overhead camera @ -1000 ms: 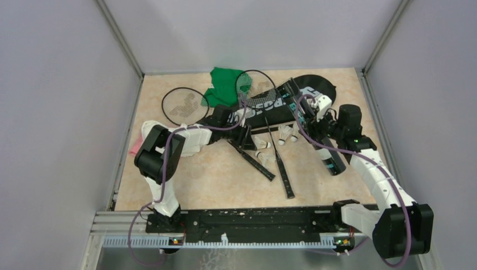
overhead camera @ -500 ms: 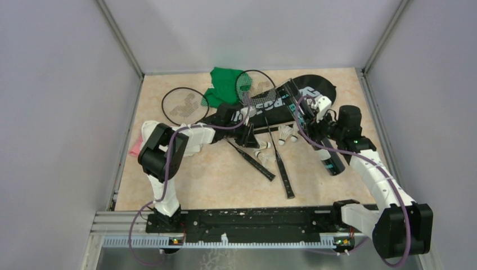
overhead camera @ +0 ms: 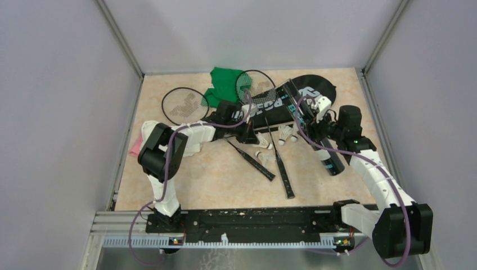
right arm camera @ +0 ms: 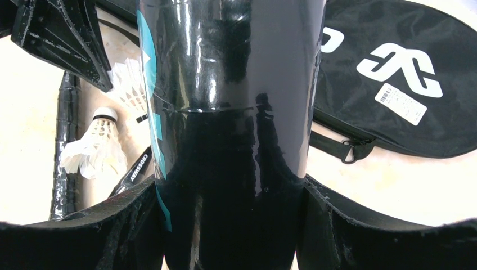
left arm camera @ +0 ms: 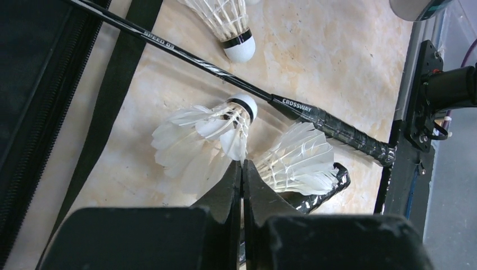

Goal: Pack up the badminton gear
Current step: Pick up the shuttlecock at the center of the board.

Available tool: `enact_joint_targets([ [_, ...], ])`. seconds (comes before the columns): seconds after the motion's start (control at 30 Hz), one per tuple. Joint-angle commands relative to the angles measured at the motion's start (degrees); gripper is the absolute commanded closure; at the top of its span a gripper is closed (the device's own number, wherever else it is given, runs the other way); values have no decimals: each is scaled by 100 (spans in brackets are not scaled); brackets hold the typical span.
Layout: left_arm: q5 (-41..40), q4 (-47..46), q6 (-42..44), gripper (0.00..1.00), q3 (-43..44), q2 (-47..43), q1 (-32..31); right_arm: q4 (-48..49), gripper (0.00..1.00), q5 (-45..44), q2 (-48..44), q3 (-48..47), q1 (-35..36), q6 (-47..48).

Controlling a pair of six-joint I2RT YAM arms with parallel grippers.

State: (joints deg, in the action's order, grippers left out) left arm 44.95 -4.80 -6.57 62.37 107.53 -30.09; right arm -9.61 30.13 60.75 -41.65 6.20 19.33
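Step in hand, prob.: getting shuttlecocks into tube. Shows L gripper [left arm camera: 243, 169] w/ jaws pressed flat together, nothing solid btwn them, tips touching feather edge of nearest shuttlecock [left arm camera: 205, 135]. Nipping a feather or not: can't tell. Lies just ahead & left of tips in wrist view, skirt toward jaws, cork pointing away, up against racket shaft [left arm camera: 185, 54]. Long axis slanted across finger line, not along it. Second shuttlecock [left arm camera: 298, 160] just right of tips, beside a taped racket grip [left arm camera: 340, 177]; third shuttlecock [left arm camera: 228, 22] beyond shaft. Has R gripper [right arm camera: 230, 183] clamped round tube [right arm camera: 225, 84], a finger on each side. Tube's length running far-left to near-right in top view, far end over bag [right arm camera: 394, 73]. Puts L arm nearer by far: all three on table btwn arms, R busy w/ tube. Needs, at a guess, jaws opened & set astride cork or skirt rim before any lift.
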Motion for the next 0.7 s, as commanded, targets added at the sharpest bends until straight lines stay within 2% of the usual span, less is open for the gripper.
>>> enact_joint_targets([
  [0.0, 239, 172, 499, 98, 282, -348, 121, 219, 67, 264, -232, -28, -66, 133],
  [0.2, 942, 1151, 1430, 100, 547, -948, 544, -122, 67, 975, -316, -1, -65, 887],
  [0.43, 1588, 2871, 2836, 100, 933, -1904, 1233, -1446, 67, 1653, -56, -327, -56, 2632],
  [0.67, 1815, 3207, 2861, 100, 949, -2976, 1620, -2041, 67, 2015, 183, -388, 108, 3484],
])
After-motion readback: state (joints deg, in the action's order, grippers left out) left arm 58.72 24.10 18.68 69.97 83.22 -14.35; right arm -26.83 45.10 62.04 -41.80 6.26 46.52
